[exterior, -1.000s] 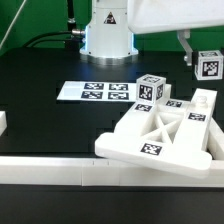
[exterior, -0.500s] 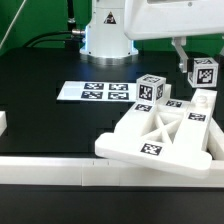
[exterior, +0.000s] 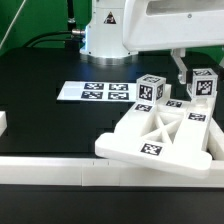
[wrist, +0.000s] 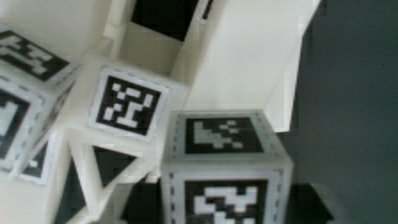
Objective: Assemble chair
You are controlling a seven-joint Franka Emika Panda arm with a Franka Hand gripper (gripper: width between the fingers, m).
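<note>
White plastic leg block (exterior: 205, 84), tagged black and white, hangs in the gripper (exterior: 197, 72) above the tabletop's right side in the exterior view, fingers clamped on it. Just below sits the X-braced frame (exterior: 158, 137) near the front edge, with another leg block (exterior: 150, 90) behind it. The marker board (exterior: 95, 92) lies toward the middle. Lowered off-centre, the held block could catch the frame and jam or shove it aside.

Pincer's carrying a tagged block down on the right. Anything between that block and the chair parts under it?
Nothing visible. The pincer holds the tagged block above the X-braced frame, beside a second tagged block on the assembly. The gap below the held block looks open, though the arm hides part of it.
</note>
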